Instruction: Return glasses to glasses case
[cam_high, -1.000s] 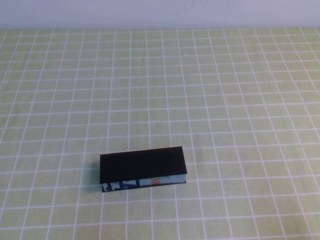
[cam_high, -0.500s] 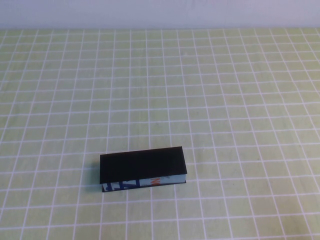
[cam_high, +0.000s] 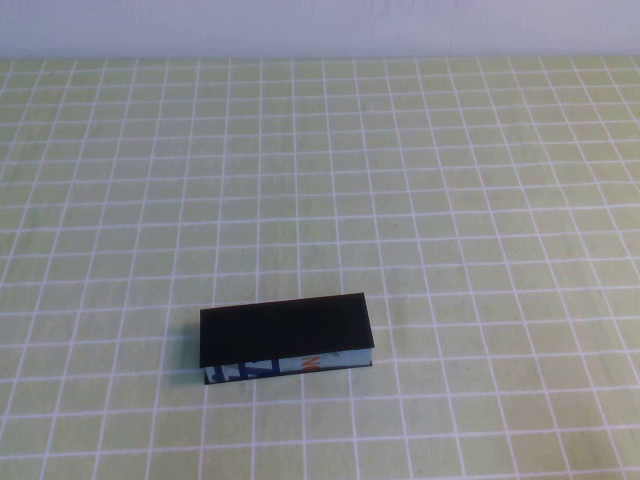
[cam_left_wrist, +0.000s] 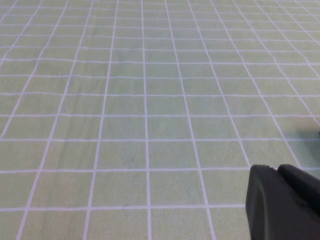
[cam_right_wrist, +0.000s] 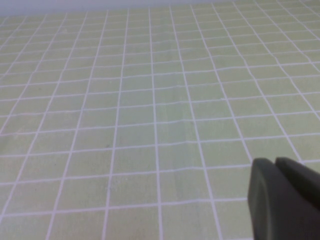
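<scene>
Case (cam_high: 285, 328) unmoved, its edge also in left wrist view, pincers (cam_left_wrist: 280, 200) (cam_right_wrist: 280, 195) wrist-view only

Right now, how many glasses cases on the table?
1. The glasses case lies closed, near-centre, slightly left, lid down. No glasses are visible; they may be inside. Neither end effector shows in the high view; the arms are parked off it.

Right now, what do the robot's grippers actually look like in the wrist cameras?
Little shows. The left gripper appears as matte black, rounded moulded fingers at the corner of its wrist view, over the green checked tablecloth. The right gripper looks the same: dark, smooth, blunt-edged. No cables, markings or arm links are visible, and neither arm shows in the high view.
</scene>
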